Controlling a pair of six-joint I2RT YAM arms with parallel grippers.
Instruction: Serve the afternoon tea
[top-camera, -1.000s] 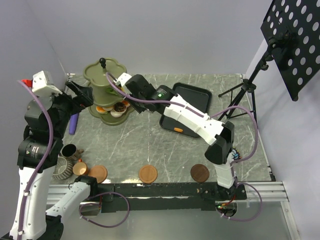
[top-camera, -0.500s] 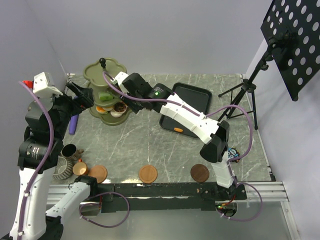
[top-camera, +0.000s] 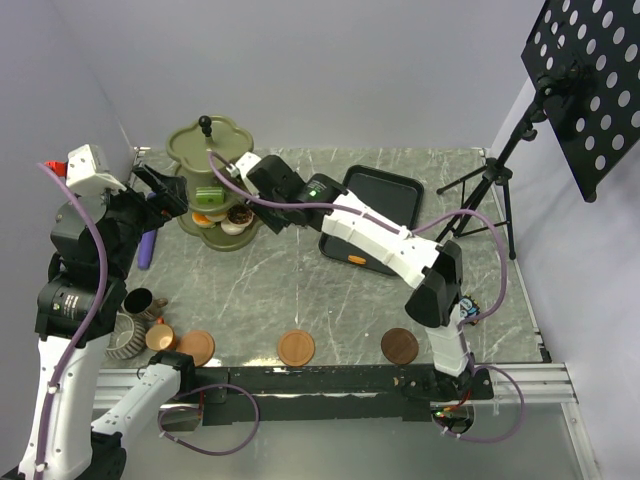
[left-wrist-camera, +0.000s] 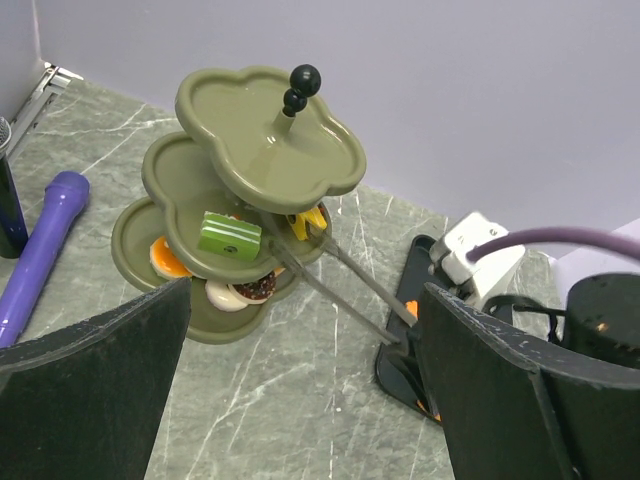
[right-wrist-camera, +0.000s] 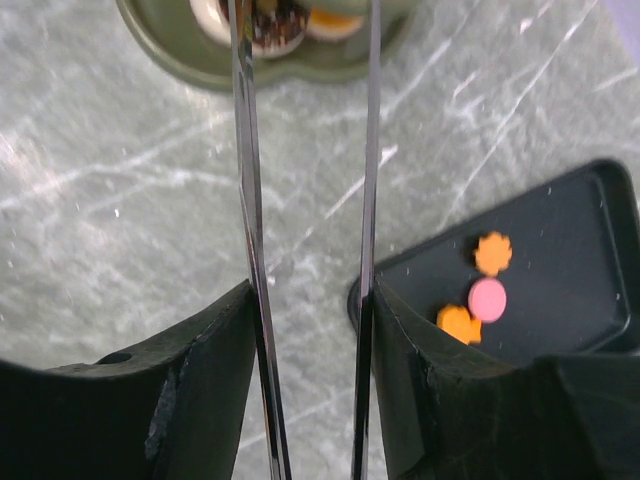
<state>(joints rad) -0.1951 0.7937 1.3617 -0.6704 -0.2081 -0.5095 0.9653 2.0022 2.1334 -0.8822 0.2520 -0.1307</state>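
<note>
On the olive stand (left-wrist-camera: 240, 120) a green pastry (left-wrist-camera: 229, 235) occupies the middle tier.

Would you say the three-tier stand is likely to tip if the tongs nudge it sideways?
Possibly: the stand is tall with three stacked tiers, so a high push could rock it. Its broad bottom tier should steady it, but the loose pastries might slide.

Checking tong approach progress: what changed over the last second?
The right end effector, part open around the metal tongs, pushed left toward the olive-green stand, then eased back slightly. The left end effector, open, the cups and the saucers stayed put.
</note>
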